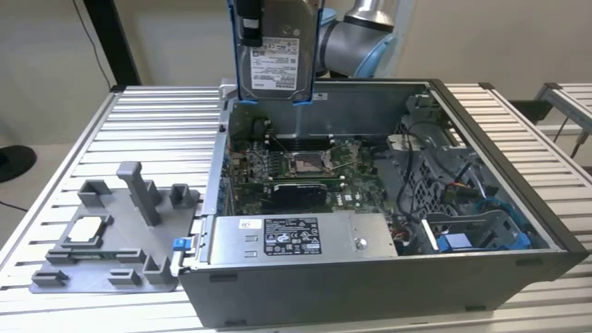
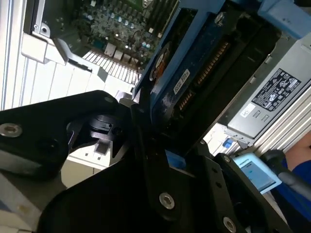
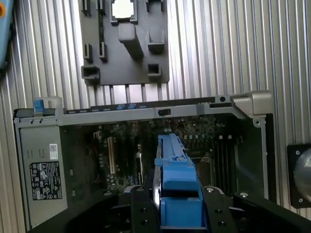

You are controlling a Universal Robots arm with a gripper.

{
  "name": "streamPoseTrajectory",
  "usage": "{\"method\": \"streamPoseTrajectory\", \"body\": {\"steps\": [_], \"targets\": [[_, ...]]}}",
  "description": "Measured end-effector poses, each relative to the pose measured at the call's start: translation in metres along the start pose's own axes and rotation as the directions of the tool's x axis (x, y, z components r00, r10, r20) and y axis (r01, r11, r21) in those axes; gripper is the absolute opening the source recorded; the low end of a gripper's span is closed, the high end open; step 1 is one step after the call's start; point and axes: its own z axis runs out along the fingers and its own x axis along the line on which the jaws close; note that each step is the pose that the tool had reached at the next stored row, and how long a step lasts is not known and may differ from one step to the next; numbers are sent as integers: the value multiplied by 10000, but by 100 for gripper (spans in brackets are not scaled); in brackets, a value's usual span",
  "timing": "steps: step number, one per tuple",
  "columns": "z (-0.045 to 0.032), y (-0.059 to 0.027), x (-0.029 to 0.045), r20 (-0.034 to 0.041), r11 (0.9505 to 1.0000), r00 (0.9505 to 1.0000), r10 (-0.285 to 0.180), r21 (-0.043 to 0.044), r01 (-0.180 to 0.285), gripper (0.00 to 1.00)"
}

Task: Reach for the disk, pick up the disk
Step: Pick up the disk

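The disk (image 1: 274, 64) hangs upright in the air above the back wall of the open computer case (image 1: 389, 277), its white label facing the exterior view. It is a silver-grey drive in a bright blue carrier. My gripper (image 1: 276, 12) is shut on its upper end, with a black finger (image 1: 248, 24) against the drive's label face. In the first wrist view the disk (image 3: 176, 170) stands edge-on between my black fingers (image 3: 141, 208), high over the motherboard. The second wrist view shows the disk's circuit-board face (image 2: 194, 77) clamped in the gripper (image 2: 160, 145).
The case lies open on a slatted metal table (image 1: 148, 118), with the motherboard (image 1: 301, 166) and a grey power supply (image 1: 296, 239) inside. A grey fixture (image 1: 111, 236) holding a small square chip (image 1: 88, 227) sits at the exterior view's left.
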Motion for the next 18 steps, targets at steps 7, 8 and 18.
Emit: {"method": "streamPoseTrajectory", "body": {"steps": [7, 8, 18], "targets": [[-7, -230, -25, -1, 10000, 10000, -4, -1, 4, 0], [-8, -267, -29, -1, 10000, 10000, -6, 0, 6, 0], [-18, -606, -65, -2, 10000, 10000, -12, 0, 12, 0]]}}
